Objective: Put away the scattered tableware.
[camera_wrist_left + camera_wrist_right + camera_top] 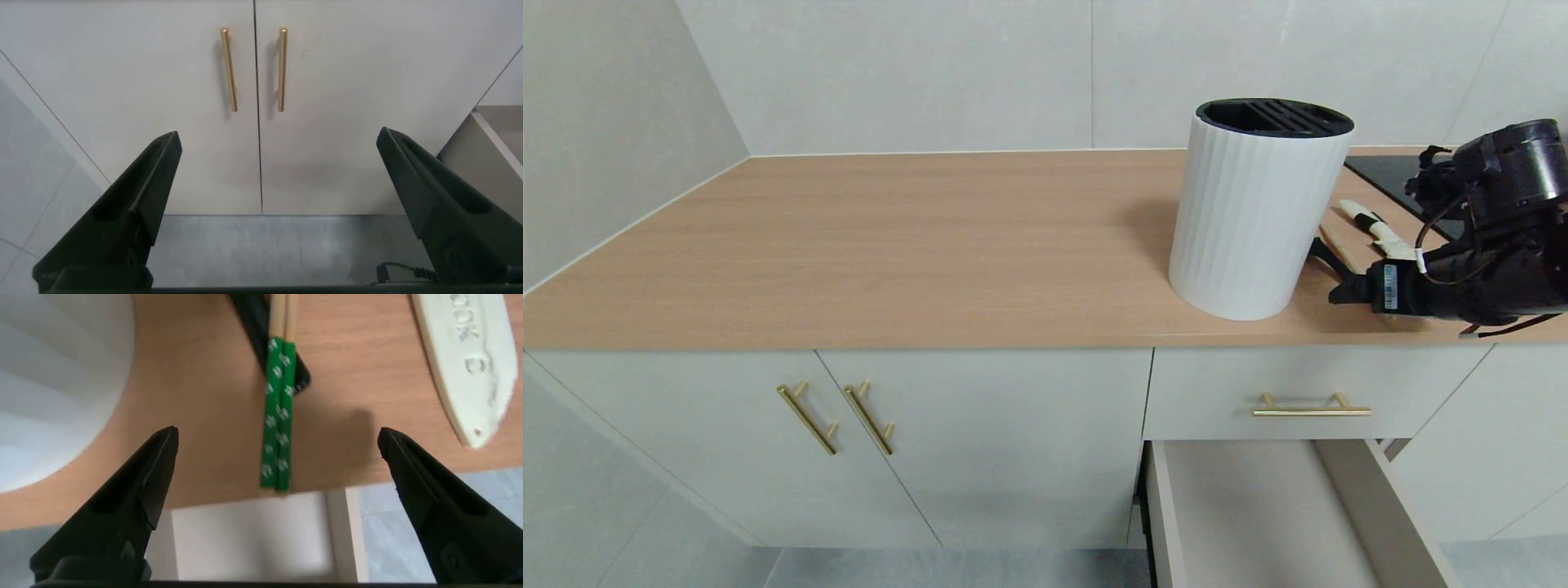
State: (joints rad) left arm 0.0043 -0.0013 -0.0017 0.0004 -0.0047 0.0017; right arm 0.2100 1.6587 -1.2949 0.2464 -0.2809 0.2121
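Here a wooden countertop (890, 245) runs under a tiled wall (931, 73), bearing a white ribbed holder (1250, 212); below the holder a drawer (1258, 506) stands open. Just right of the holder, green-tipped chopsticks (278, 416) lie over a black utensil (261, 327), with a cream utensil (462, 367) beyond. The right gripper (276, 437) hovers above the chopsticks, fingers spread; the left gripper (278, 139), also spread, faces cabinet doors (343, 122) below the holder's left.

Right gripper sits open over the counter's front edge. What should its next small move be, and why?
Probably lower the right gripper and close it on the green-tipped chopsticks. Its jaws stand open on either side of the pair, which lies at the counter edge beside the white ribbed holder, partly across a black handle.
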